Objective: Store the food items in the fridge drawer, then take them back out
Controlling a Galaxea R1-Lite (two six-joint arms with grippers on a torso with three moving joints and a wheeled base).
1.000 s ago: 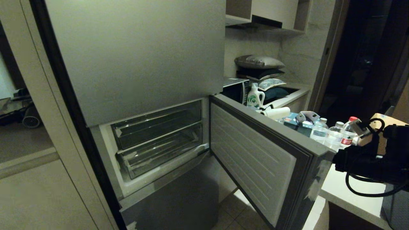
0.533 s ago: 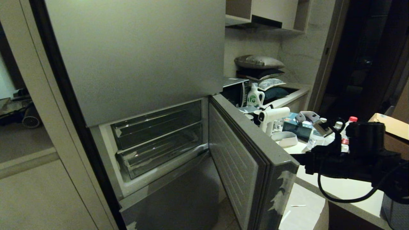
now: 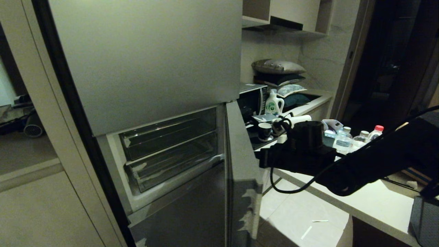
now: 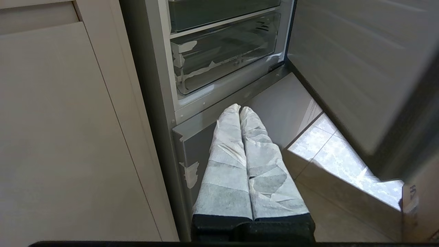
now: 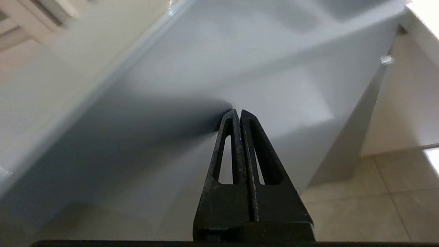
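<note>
Dim kitchen. Grey fridge upper door point(image 3: 147, 58) fills center-left of the head view, beige cabinet panels point(image 3: 41, 206) lower left. Pale countertop point(image 3: 374, 202) at right, microwave point(image 3: 252, 97) and stacked pillows point(image 3: 279, 77) upper center, tiled floor point(image 3: 295, 219) bottom, dark doorway point(image 3: 391, 58) upper right.
</note>
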